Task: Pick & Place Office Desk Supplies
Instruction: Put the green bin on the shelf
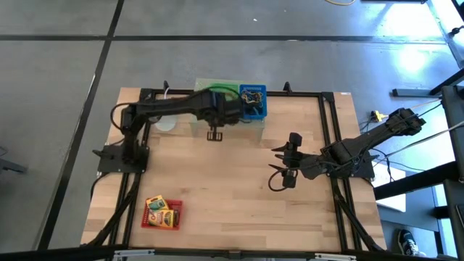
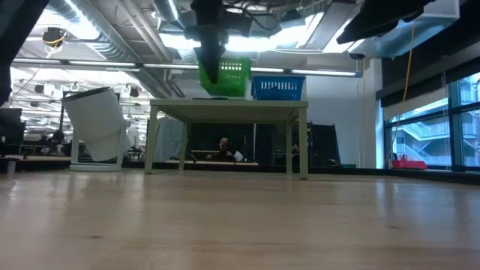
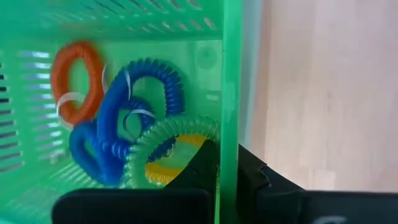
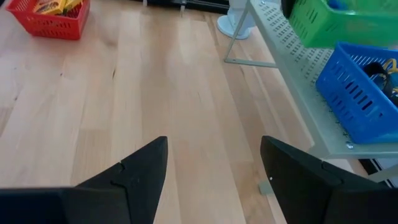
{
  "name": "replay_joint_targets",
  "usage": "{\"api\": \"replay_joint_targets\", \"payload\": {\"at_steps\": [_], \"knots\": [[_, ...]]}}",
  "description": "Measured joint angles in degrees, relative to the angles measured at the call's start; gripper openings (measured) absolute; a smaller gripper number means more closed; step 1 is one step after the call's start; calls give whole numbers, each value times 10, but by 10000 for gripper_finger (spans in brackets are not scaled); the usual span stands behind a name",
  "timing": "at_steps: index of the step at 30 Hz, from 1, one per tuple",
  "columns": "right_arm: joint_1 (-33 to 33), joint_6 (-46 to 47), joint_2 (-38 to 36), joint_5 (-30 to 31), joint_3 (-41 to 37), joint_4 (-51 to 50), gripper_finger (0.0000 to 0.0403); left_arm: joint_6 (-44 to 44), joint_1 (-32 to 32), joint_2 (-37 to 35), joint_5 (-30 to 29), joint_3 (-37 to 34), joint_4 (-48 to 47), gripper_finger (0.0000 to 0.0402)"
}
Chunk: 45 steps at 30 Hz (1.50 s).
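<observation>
Left hand (image 3: 217,180) clamped on green basket (image 3: 112,25) wall, coiled loops (image 3: 134,124) inside, perhaps partly hidden, right hand (image 4: 214,165) open.

Left arm extended across the table's far side, its left gripper (image 1: 215,135) closed. Right arm reaching inward from the right edge, its right gripper (image 1: 279,168) with fingers spread apart.

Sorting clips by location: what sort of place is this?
Probably an industrial lab or workshop: exposed ceiling ducts, bare concrete floor, and a wooden table in a black frame.
</observation>
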Motion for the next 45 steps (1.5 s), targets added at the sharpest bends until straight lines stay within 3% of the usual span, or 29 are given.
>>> {"api": "replay_joint_targets", "payload": {"at_steps": [15,29,45], "knots": [[0,1,0,-3,0,-13,259,32,57,0,93,-12,27,18],[0,2,0,-3,0,-13,258,83,58,0,89,-44,74,23],[0,1,0,-3,0,-13,258,83,58,0,85,-44,96,34]]}}
